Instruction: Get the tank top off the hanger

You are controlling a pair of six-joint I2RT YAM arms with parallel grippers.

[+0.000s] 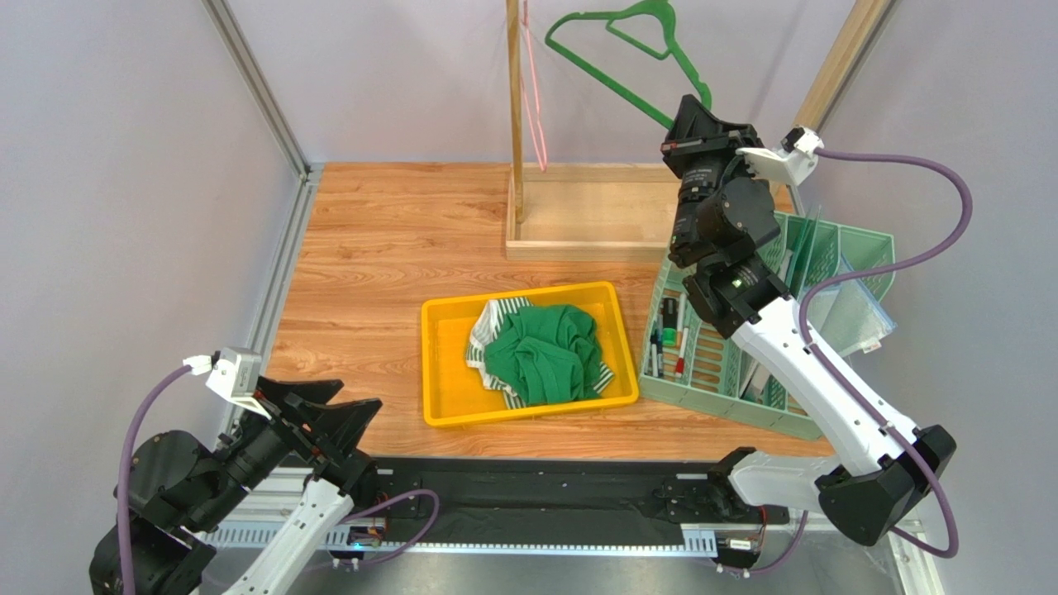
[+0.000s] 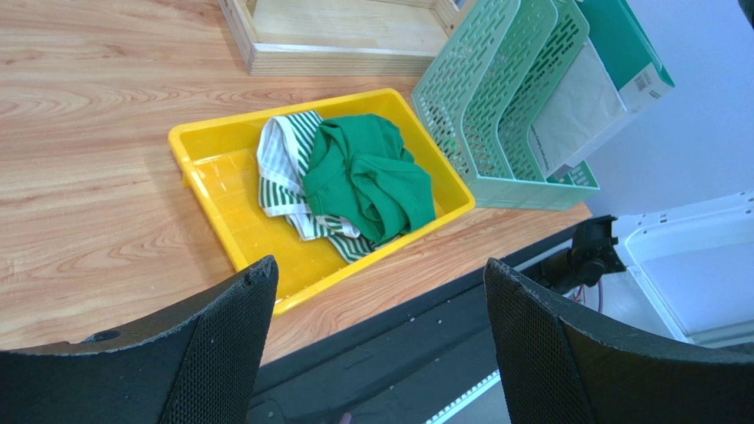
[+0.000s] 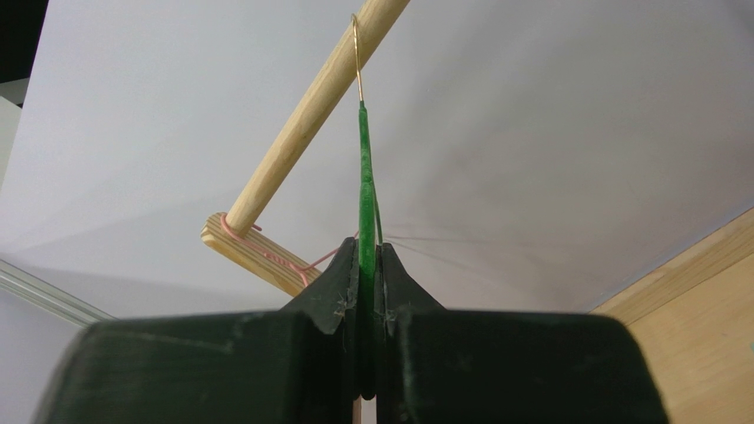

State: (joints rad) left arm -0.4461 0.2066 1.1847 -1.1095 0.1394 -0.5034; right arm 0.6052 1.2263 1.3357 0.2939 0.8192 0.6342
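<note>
Overhead, right gripper [image 3: 369, 265] clamps the green hanger [image 3: 364, 177]; left gripper [image 2: 376, 291] gapes empty; tank top [image 2: 367, 177] lies in yellow tray [image 2: 221, 172].

No writing can be read in any view. The closest thing is a white sticker [image 2: 652, 82] with dark print, perhaps a barcode. It sits on the corner of a teal folder [image 2: 619, 35] standing in the green mesh file rack [image 2: 496, 97] on the counter [image 2: 88, 177], and its marks are too small to make out. The pens [image 1: 672, 343] lying in the rack's low front tray show coloured bands, but any lettering on them is too small and blurred to tell.
</note>
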